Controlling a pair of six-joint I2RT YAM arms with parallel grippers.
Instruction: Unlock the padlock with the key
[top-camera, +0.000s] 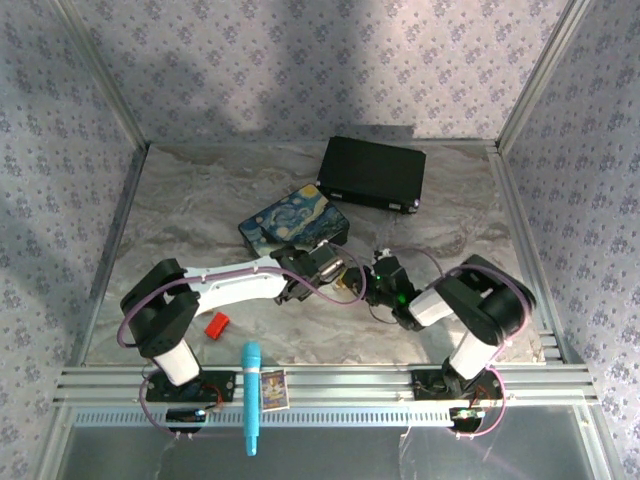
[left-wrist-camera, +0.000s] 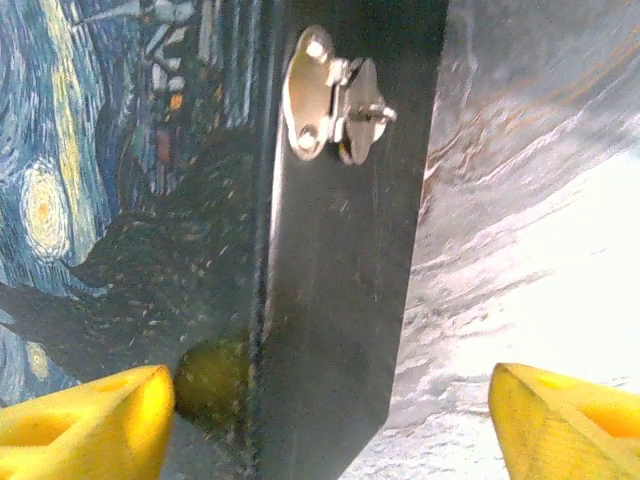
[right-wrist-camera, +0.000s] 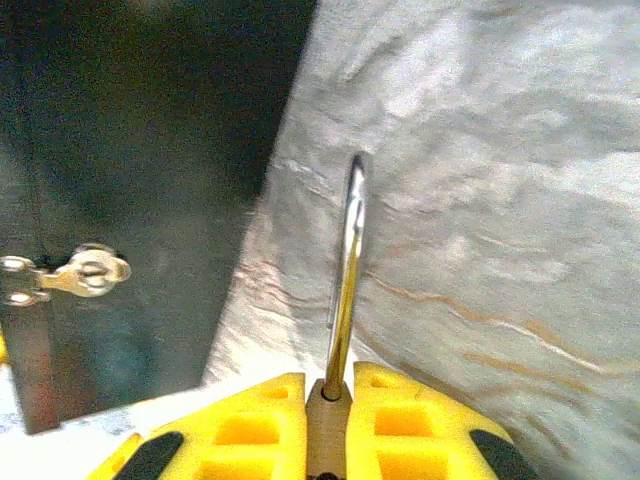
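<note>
My right gripper (right-wrist-camera: 328, 392) is shut on the padlock (right-wrist-camera: 328, 430). Its small brass body is pinched between the yellow fingers, and its thin silver shackle (right-wrist-camera: 347, 270) stands out ahead over the marble table. In the top view this gripper (top-camera: 368, 287) sits just right of the painted box (top-camera: 295, 225), with a brass glint at its tip. My left gripper (left-wrist-camera: 330, 420) is open, its yellow fingertips (left-wrist-camera: 90, 420) wide apart before the box's dark side wall (left-wrist-camera: 340, 280), below the silver hasp (left-wrist-camera: 330, 95). I cannot make out the key.
A black case (top-camera: 372, 172) lies at the back, behind the painted box. A red block (top-camera: 216, 323) lies near the left arm. A blue toy microphone (top-camera: 251, 395) and a small card (top-camera: 274, 389) rest on the front rail. The hasp (right-wrist-camera: 70, 275) also shows left of the shackle.
</note>
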